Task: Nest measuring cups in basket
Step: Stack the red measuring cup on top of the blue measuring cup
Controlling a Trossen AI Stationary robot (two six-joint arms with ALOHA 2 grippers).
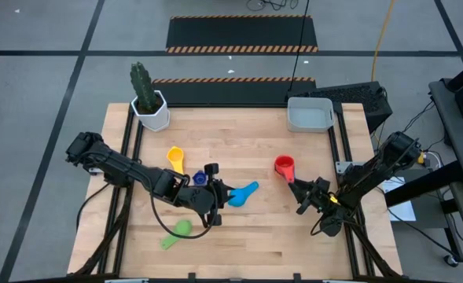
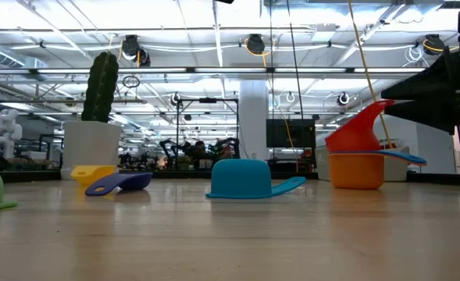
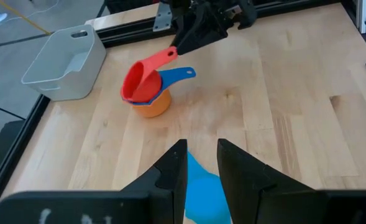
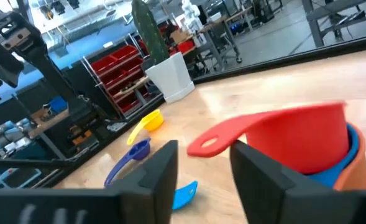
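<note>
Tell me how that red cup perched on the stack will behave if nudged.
The red cup sits tilted on a blue cup inside the orange cup, so it would likely tip or slide off. It looks like thin, stiff plastic, probably light. Its long handle overhangs, giving a push leverage.

1. No text, label, brand, number or sign can be read in any of the views.
2. The measuring cups carry no markings that can be made out.
3. The black and orange striped strips on the floor, at about 12 o'clock from the table in the high view, are hazard striping without words.
</note>
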